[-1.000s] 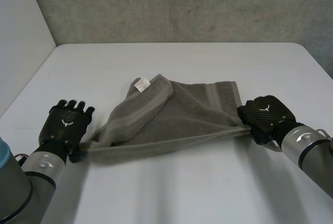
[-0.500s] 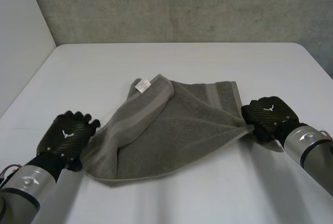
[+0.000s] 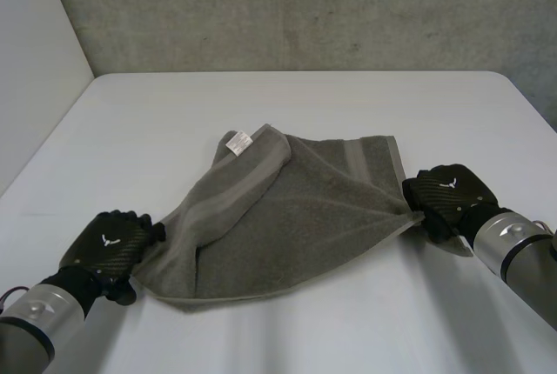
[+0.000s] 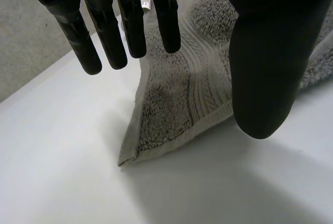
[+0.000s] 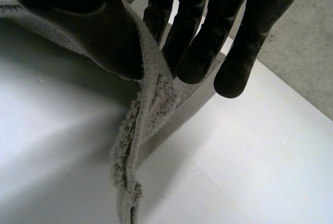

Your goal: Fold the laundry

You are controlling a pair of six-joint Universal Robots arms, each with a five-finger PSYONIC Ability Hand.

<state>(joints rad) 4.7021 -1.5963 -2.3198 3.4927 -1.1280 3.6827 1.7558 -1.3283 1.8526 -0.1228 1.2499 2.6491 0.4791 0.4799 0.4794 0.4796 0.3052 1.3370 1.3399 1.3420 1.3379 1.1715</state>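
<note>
soft, even light is falling from above and leaving the white bench (image 3: 305, 330) bright. the grey towel (image 3: 287, 209) is casting a faint shadow along its near edge; in the left wrist view a darker shadow is spreading beside its corner.

no legible text, white tag (image 3: 237, 140) on towel (image 3: 296, 217) included

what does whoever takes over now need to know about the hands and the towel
Left hand: open, fingers straight over the near left corner of the towel, which lies on the table.
Right hand: shut on the towel's right corner, pinched between thumb and fingers.
Done: towel lies rumpled, its labelled corner flopped over; no neat fold.
Left: grasp the left corner, then fold.
</note>
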